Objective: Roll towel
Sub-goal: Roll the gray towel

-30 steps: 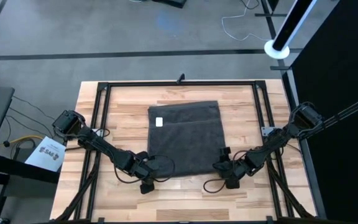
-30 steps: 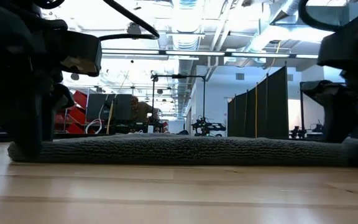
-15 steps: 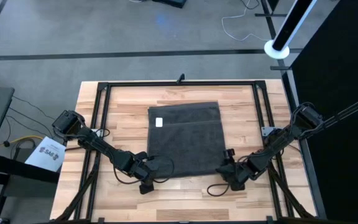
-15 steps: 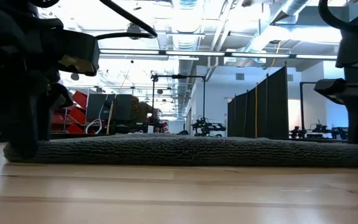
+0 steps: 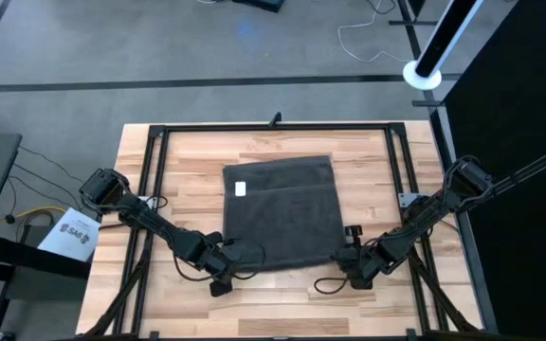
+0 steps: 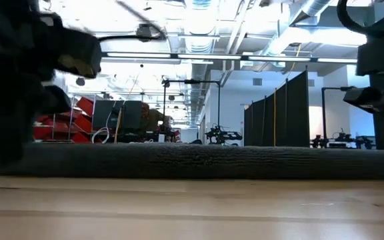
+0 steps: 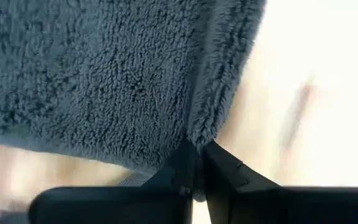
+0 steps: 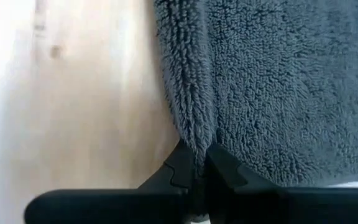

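The dark grey towel (image 5: 281, 213) lies flat on the wooden table (image 5: 188, 161), its white label (image 5: 241, 188) near its far left corner. In the low view it is a long low strip (image 6: 192, 162). My left gripper (image 5: 227, 268) is at the towel's near left corner and is shut on it. My right gripper (image 5: 342, 258) is at the near right corner, also shut on the cloth. Both point steeply down. My left gripper (image 7: 196, 144) pinches the towel's near left corner (image 7: 202, 127) between its two fingers, coming slanting down from the left side. The cloth puckers into a ridge at the fingertips; the rest lies on the table. My right gripper (image 8: 197, 148) pinches the towel's near right corner (image 8: 194, 134) between its two fingers, slanting down from the right side. A fold of cloth runs up from the fingertips, and the rest of the towel rests flat.
A black metal frame (image 5: 273, 126) runs around the table along its far, left and right sides. Bare wood lies to the left, right and near side of the towel. Cables (image 5: 325, 282) trail from both wrists near the front edge.
Both grippers have taken hold of the towel's near corners. My right gripper has turned and settled at the near right corner. In the low view the towel's left end has been drawn toward the table's left edge with my left gripper; the far edge has stayed nearly in place.
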`<state>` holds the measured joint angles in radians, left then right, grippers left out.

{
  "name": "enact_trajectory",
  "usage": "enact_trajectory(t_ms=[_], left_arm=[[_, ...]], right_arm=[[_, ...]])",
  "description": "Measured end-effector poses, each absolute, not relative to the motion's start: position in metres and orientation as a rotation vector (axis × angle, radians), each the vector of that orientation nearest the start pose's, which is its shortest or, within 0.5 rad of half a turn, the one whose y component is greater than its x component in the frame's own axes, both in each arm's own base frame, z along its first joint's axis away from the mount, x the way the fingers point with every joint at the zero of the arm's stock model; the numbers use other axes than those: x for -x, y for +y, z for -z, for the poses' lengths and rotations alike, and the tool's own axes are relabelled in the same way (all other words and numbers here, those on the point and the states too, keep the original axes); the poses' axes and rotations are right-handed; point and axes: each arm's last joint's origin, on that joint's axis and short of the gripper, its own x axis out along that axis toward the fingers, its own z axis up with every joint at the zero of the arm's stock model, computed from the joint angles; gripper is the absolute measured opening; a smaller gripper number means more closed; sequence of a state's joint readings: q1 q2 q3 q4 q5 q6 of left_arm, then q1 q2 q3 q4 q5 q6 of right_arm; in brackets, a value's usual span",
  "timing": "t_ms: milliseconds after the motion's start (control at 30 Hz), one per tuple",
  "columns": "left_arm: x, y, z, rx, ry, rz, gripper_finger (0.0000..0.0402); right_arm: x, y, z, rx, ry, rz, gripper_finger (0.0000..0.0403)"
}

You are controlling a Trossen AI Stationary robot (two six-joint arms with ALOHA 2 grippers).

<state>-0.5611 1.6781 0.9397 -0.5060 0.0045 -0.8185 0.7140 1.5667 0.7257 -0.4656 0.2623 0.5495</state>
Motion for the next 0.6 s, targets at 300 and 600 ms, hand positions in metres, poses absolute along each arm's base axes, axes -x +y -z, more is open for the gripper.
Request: enact_trajectory(t_ms=[300, 600], left_arm=[[-0.261, -0.183, -0.179, 0.441, 1.324, 0.208, 0.0002], [-0.267, -0.164, -0.169, 0.496, 1.358, 0.280, 0.0002]], right_arm=[[-0.197, 0.172, -0.158, -0.087, 1.239, -0.373, 0.0007], [-0.213, 0.134, -0.152, -0.319, 1.356, -0.488, 0.0006]])
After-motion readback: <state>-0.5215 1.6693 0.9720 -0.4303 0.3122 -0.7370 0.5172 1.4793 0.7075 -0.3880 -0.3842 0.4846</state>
